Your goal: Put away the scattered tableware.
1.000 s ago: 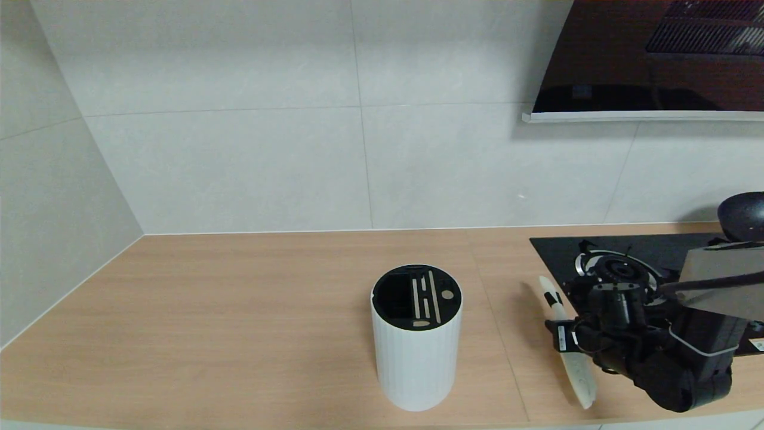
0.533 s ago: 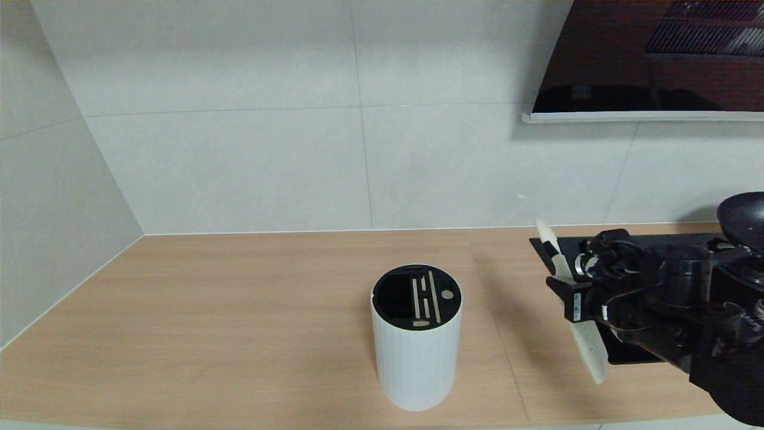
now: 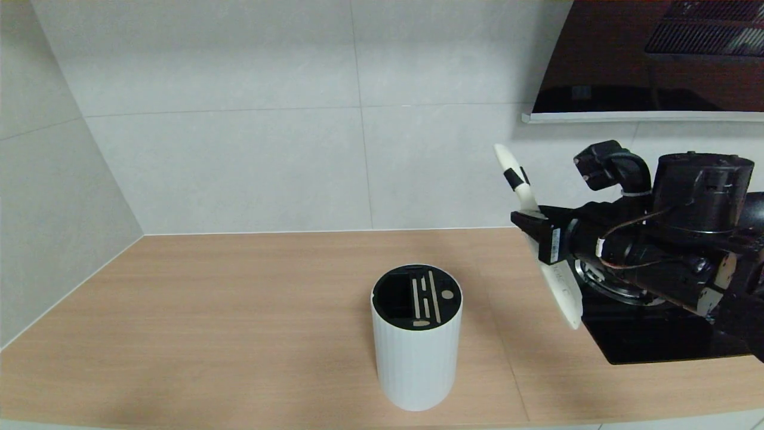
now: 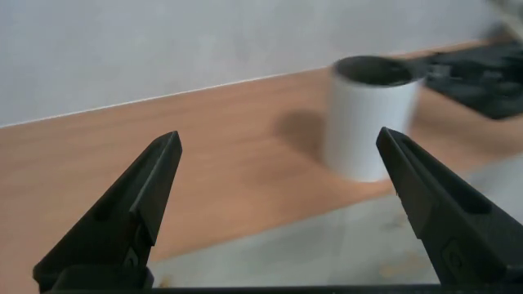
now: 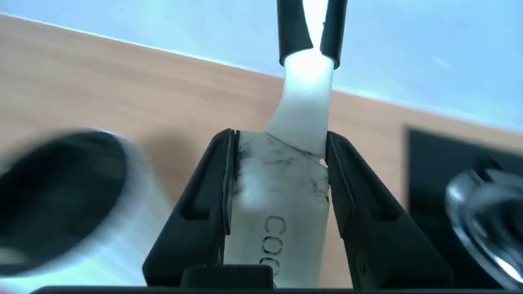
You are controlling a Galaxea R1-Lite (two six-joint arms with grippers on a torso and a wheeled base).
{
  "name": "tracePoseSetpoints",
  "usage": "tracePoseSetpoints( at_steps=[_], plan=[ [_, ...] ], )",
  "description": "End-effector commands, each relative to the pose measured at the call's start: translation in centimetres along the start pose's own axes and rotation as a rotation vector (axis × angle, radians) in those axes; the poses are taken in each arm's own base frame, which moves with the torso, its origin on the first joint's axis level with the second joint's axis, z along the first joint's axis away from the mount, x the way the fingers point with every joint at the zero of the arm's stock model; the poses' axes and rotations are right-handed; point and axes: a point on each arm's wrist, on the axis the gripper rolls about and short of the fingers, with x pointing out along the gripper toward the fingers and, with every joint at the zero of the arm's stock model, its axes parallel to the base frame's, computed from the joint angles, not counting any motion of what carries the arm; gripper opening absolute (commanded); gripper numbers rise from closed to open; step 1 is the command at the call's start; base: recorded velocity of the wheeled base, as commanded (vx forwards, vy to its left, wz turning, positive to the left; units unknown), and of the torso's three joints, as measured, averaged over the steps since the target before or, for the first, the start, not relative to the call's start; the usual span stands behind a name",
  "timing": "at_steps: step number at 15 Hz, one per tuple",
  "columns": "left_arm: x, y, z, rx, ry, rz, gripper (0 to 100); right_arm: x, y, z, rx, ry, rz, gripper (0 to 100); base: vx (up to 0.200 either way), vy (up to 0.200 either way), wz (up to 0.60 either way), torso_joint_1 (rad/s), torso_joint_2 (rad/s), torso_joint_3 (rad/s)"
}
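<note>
The left gripper (image 4: 278,140) is seen in its own wrist view with its two black fingers (image 4: 122,220) spread wide and nothing between them, held low at the front edge of the light wooden countertop (image 3: 239,298) and facing along it toward the wall of pale grey tiles (image 3: 239,119). Near the middle of the counter, a white ribbed cylindrical holder (image 3: 416,352) with a black slotted top is stood upright; it is also made out beyond the left gripper (image 4: 368,131), well apart from it. To the right of the holder and higher than its top, a cream-white knife (image 3: 564,292) with a black band round its handle is held in the air, clear of the counter. It is tilted, with the handle end up and toward the wall and the blade tip down, over the near left edge of the black glass hob (image 3: 650,343). The knife is clamped where handle meets blade by the right gripper (image 3: 539,233), whose fingers (image 5: 216,196) are pressed against its two narrow edges in the right wrist view. The right arm is stretched in roughly level from the right, above the hob, with the wrist turned toward the holder. A dark glass range hood (image 3: 644,60) is mounted on the wall above.
</note>
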Motion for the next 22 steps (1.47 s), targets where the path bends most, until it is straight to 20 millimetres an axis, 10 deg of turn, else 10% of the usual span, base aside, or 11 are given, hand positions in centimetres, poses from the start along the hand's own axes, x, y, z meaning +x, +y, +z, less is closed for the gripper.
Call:
tracePoseSetpoints(
  at_steps=[1, 6, 11, 22],
  plan=[
    [8.7, 2.8, 7.6, -0.086, 0.175, -0.19, 100, -1.6, 2.9, 2.6, 0.006, -0.077, 0.082, 0, 0.0, 0.0, 0.0, 0.0, 0.0, 0.0],
    [17.8, 0.1, 8.2, -0.522, 0.244, -0.472, 100, -3.5, 8.2, 2.0, 0.036, -0.056, 0.187, 0, 0.0, 0.0, 0.0, 0.0, 0.0, 0.0],
    [24.3, -3.5, 4.3, -0.736, 0.23, -0.573, 100, -2.3, 12.0, -0.2, 0.063, 0.013, 0.22, 0, 0.0, 0.0, 0.0, 0.0, 0.0, 0.0],
    [26.9, -6.1, 2.5, -0.741, 0.18, -0.503, 100, -3.6, 15.9, -1.0, 0.096, -0.018, 0.31, 0, 0.0, 0.0, 0.0, 0.0, 0.0, 0.0]
  ],
)
